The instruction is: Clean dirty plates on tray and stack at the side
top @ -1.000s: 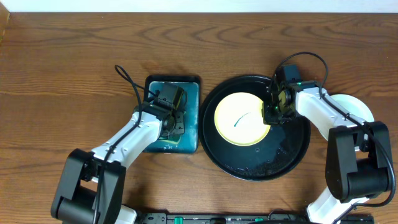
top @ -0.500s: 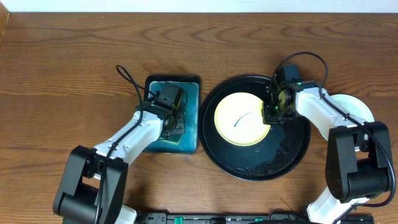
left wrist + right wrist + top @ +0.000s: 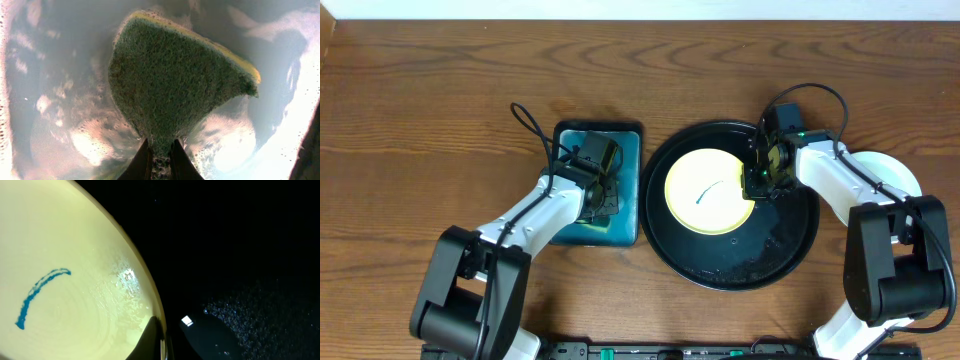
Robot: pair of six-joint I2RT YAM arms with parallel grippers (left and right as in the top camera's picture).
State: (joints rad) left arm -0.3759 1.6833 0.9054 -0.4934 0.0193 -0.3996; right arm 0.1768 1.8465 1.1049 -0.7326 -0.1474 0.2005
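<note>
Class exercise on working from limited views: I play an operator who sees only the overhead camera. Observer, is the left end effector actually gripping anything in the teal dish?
Observer: Yes. The left wrist view shows the left end effector shut on the middle of a green and yellow sponge.
Operator: What surrounds the sponge?
Observer: Foamy water, with bubbles all around it.
Operator: And the right end effector?
Observer: The right wrist view shows it shut on the rim of the yellow plate.
</note>
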